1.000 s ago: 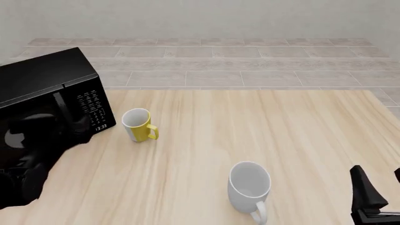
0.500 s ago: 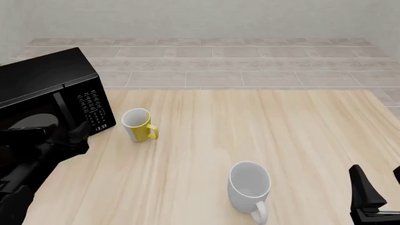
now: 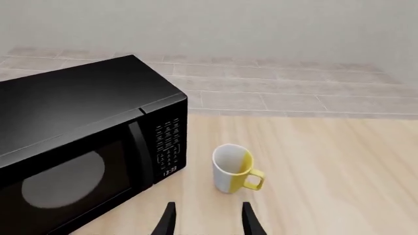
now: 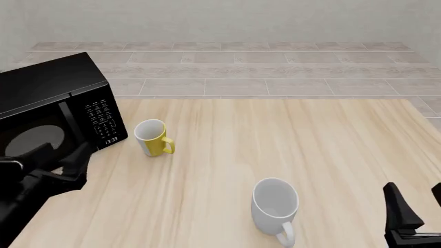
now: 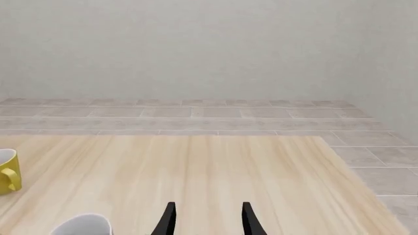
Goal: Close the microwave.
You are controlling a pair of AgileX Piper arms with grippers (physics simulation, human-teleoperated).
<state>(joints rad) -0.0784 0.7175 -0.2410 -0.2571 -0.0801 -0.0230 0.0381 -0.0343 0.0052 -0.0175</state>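
Note:
The black microwave (image 4: 48,98) stands at the table's far left, its door flat against the body beside the keypad panel (image 4: 102,120). A pale round plate (image 4: 33,140) shows through the door window. My left gripper (image 4: 61,164) hovers open just in front of the door, a little apart from it. In the left wrist view the microwave (image 3: 78,122) fills one side, and the left gripper (image 3: 207,221) holds nothing between its fingers. My right gripper (image 4: 416,205) is open and empty at the near right corner of the table; the right wrist view shows the same gripper (image 5: 207,220).
A yellow-and-white mug (image 4: 153,137) stands just right of the microwave, also visible as the mug (image 3: 232,168). A larger white mug (image 4: 276,207) sits near the table's front centre. The wooden table (image 4: 310,144) ends at a tiled floor beyond.
My left arm has drawn back from the microwave's front toward the near left edge, uncovering the door and its window. The right arm and both mugs have stayed put.

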